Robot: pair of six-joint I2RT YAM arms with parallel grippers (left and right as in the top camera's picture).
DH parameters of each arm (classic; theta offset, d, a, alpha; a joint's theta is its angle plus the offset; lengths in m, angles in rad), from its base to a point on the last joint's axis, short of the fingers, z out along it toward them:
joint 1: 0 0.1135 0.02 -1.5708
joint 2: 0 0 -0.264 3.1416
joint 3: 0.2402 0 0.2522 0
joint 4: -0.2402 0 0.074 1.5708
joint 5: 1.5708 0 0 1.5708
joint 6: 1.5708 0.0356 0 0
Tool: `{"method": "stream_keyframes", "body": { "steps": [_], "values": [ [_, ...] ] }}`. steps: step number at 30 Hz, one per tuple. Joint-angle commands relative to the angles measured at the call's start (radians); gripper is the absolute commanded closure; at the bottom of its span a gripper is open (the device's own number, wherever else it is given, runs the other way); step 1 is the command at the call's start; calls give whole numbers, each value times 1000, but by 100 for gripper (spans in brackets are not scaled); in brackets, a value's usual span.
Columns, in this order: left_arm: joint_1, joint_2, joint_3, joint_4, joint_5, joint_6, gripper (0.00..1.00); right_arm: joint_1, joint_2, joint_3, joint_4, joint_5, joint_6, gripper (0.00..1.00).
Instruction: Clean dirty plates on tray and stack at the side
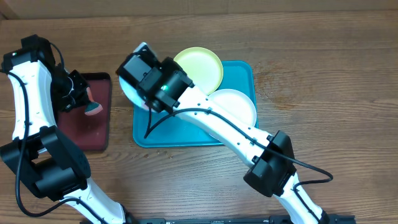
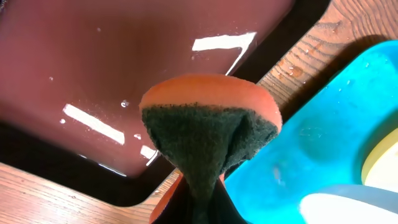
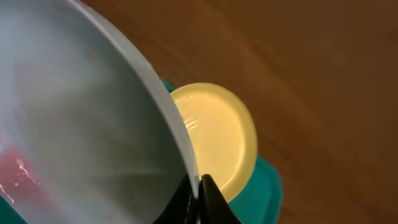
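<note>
Three plates are accounted for. The right gripper (image 3: 200, 200) is clamped on the rim of the light blue plate (image 3: 74, 112), red-smeared, at the 10 o'clock corner of the tray (image 1: 238, 73). The yellow-green plate (image 1: 199, 68) lies at 12 o'clock and the white plate (image 1: 239, 106) at 4 o'clock. The right arm (image 1: 230, 134) crosses the tray, masking part of the white plate. The left gripper (image 2: 200, 202) pinches a sponge (image 2: 208, 124) over the dark red tray (image 1: 93, 134), at 9 o'clock.

You have a dark red tray (image 1: 93, 132) at the left of the wooden tabletop (image 1: 323, 74), with an orange-and-green sponge (image 1: 94, 109) over it.
</note>
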Motion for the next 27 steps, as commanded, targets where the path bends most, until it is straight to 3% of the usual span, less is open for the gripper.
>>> {"method": "stream_keyframes", "body": {
  "steps": [1, 11, 17, 19, 21, 24, 27],
  "values": [
    [0, 1, 7, -2, 18, 26, 96, 29, -11, 34, 32, 197, -203, 96],
    [0, 1, 7, -3, 18, 26, 96, 77, -11, 34, 166, 465, -404, 96],
    [-2, 1, 7, -2, 18, 27, 96, 80, -11, 34, 201, 494, -414, 96],
    [-2, 1, 7, -3, 18, 27, 96, 77, -11, 34, 190, 426, -340, 96],
    [-2, 1, 7, -4, 18, 27, 96, 57, -10, 34, 124, 171, -249, 96],
    [-2, 1, 7, -6, 18, 27, 96, 7, 2, 30, 65, -195, -252, 96],
    [-2, 1, 7, -7, 18, 26, 96, -36, -8, 32, 51, -121, -209, 96]
  ]
}}
